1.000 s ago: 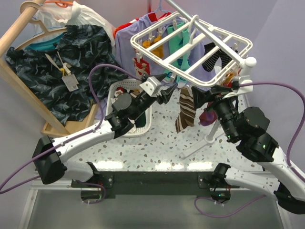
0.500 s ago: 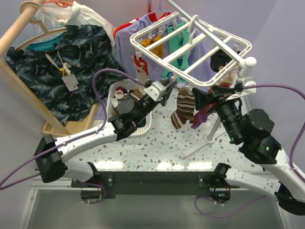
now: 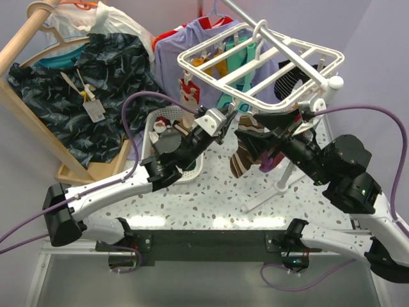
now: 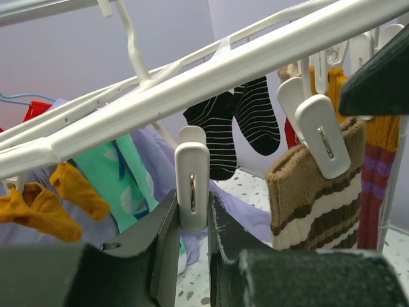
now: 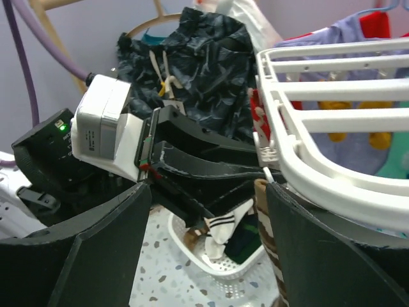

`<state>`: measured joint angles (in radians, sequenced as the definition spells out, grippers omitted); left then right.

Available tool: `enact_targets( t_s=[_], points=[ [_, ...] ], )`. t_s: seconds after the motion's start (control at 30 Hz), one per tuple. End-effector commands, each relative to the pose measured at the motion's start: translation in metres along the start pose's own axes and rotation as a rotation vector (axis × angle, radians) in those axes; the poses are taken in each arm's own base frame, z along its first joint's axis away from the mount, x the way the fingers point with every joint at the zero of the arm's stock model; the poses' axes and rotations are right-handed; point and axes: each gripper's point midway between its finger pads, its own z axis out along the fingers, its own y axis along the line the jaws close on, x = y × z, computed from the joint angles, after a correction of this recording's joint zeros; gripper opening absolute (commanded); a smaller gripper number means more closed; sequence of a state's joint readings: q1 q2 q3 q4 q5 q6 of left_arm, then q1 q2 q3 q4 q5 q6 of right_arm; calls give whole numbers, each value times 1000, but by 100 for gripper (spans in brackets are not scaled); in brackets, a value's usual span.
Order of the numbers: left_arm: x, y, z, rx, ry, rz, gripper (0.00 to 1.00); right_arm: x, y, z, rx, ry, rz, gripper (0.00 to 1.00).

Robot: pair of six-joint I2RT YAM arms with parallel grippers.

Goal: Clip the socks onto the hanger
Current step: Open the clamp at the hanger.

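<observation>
The white grid hanger (image 3: pixel 255 64) hangs tilted above the table. My left gripper (image 4: pixel 192 214) is shut on one of its dangling white clips (image 4: pixel 192 173), and the fingers (image 4: pixel 163 243) press the clip's lower end from both sides. Beside it, another clip (image 4: pixel 323 134) holds a brown sock with cream stripes (image 4: pixel 313 198). That sock (image 3: pixel 246 150) hangs under the frame's near edge, with a maroon sock (image 3: pixel 268 160) to its right. My right gripper (image 5: pixel 208 211) stands open close under the frame (image 5: pixel 332 173), facing the left gripper, nothing between its fingers.
A white slotted basket (image 3: pixel 192 174) with more socks sits below the left arm. Black striped (image 4: pixel 236 121), teal and mustard socks hang on far clips. A wooden rail (image 3: pixel 25 32) with dark shirts (image 3: pixel 83 89) stands at the left. A white stand pole (image 3: pixel 281 182) rises at the right.
My left gripper has closed on the white clip. The right arm has moved up and left under the hanger's edge. The hanger has tipped up a little and the brown sock has shifted.
</observation>
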<state>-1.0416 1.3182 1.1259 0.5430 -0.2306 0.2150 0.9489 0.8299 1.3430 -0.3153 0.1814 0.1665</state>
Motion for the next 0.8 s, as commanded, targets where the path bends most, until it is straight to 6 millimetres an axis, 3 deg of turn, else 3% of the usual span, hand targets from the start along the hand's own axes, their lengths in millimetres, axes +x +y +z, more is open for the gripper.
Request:
enact_targets(
  t_s=[0.0,0.13,0.27,0.4,0.5,0.63,0.77],
  points=[
    [-30,5,-3,-14,2,-57,0,7,26,16,-117,64,19,76],
    [-31,3,-7,2,40,-64,0,22,25,29,-102,114,5,76],
    [-35,-2,-12,47,44,-79,0,26,-1,31,34,109,-18,76],
    [-39,-8,-17,87,40,-89,0,14,-48,19,299,52,-26,76],
    [-36,-16,-19,129,50,-94,0,9,-70,6,428,27,-21,76],
    [-30,-24,-21,169,72,-104,0,1,-65,2,397,-16,3,75],
    [-27,-27,-21,180,82,-112,0,-10,-47,1,290,-47,42,72]
  ],
)
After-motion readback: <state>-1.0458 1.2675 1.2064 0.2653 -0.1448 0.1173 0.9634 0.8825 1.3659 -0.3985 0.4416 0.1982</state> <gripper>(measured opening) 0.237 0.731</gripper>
